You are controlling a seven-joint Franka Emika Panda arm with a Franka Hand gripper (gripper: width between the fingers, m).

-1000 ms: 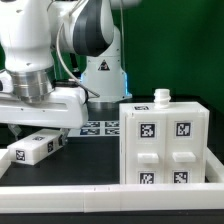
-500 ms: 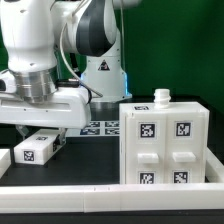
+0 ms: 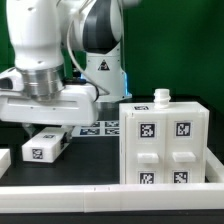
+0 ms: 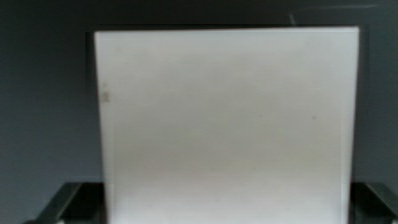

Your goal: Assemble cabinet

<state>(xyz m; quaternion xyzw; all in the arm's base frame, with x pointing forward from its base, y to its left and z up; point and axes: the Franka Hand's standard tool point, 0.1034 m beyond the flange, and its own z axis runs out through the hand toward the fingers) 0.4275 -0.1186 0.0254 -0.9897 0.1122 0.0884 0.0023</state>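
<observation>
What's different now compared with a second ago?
The arm and the small block under it slid toward the exterior view's right, nearer the cabinet. The fingers seem to have closed on the small block. The cabinet and the marker board stayed put.

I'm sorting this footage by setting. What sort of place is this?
Probably a robotics lab test bench. A white robot arm works over a black table, white parts such as the cabinet carry square marker tags, and a plain green backdrop hangs behind.
</observation>
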